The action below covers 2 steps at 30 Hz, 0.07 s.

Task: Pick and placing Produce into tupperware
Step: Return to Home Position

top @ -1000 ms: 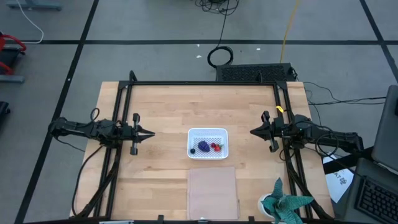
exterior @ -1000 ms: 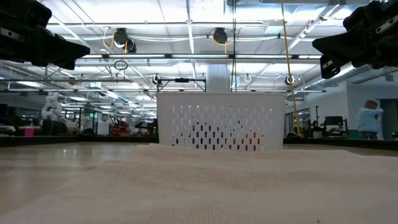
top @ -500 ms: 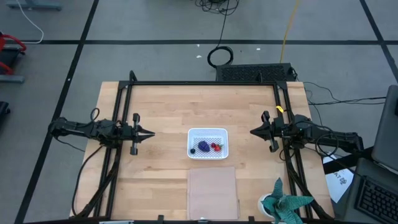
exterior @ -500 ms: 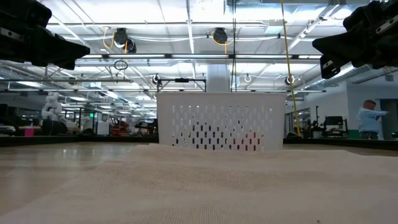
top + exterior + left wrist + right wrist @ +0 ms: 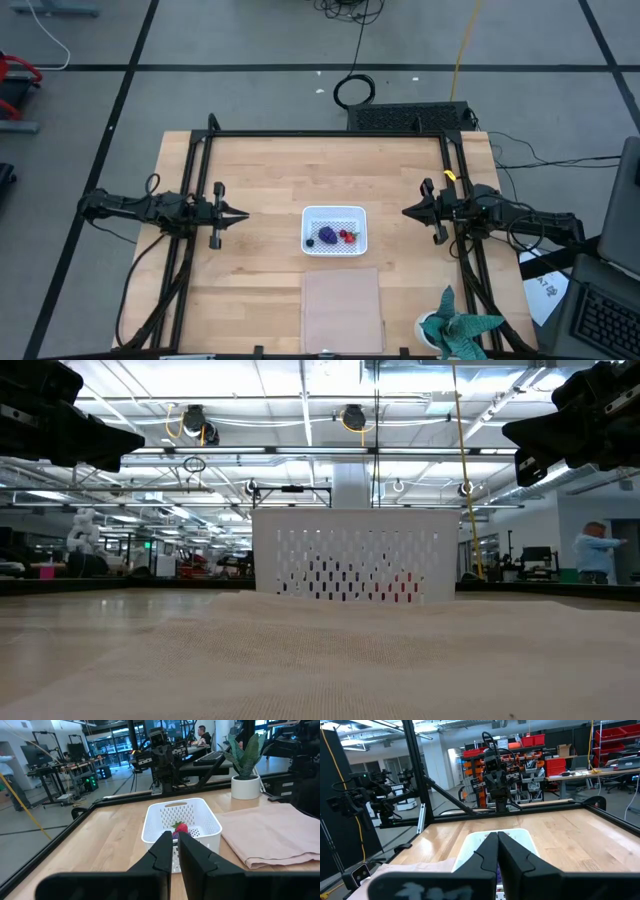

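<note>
The small white tub point(image 5: 335, 231) sits at the table's middle; the low view shows its perforated wall point(image 5: 350, 555). Inside lie a purple grape bunch point(image 5: 328, 234), a dark berry point(image 5: 310, 241) and red fruits point(image 5: 347, 236); a red strawberry point(image 5: 180, 827) shows in the left wrist view. My left gripper point(image 5: 244, 214) hovers shut, left of the tub, pointing at it point(image 5: 174, 836). My right gripper point(image 5: 406, 212) hovers shut to the tub's right point(image 5: 497, 837).
A pale tan cloth panel point(image 5: 342, 310) lies flat just near of the tub. A potted plant with teal-and-white leaves point(image 5: 455, 328) stands at the table's near right corner. A black frame rail point(image 5: 330, 134) borders the table. Bare wood lies between each gripper and the tub.
</note>
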Motion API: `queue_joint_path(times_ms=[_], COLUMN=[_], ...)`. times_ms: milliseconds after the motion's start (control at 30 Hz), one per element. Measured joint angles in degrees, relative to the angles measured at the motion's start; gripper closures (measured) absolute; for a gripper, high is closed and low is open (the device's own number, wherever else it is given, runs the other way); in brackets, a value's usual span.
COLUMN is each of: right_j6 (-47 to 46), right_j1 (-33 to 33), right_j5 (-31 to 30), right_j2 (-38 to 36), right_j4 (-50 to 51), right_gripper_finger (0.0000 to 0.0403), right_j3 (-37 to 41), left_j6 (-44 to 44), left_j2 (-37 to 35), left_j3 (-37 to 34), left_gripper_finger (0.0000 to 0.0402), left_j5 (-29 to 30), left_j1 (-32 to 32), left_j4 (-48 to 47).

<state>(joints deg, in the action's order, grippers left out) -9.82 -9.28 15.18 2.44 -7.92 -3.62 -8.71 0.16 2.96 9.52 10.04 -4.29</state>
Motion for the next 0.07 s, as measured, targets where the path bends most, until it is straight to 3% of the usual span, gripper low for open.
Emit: queue_joint_path(times_ms=[67], right_j6=[0.0], right_j1=[0.0], right_j5=[0.0], right_j2=[0.0], right_j4=[-0.02], right_gripper_finger=[0.0403], right_j3=[0.01], left_j6=[0.0], left_j2=[0.0], left_j3=[0.0], left_gripper_finger=[0.0369], left_j5=[0.0], left_j1=[0.0], left_j4=[0.0])
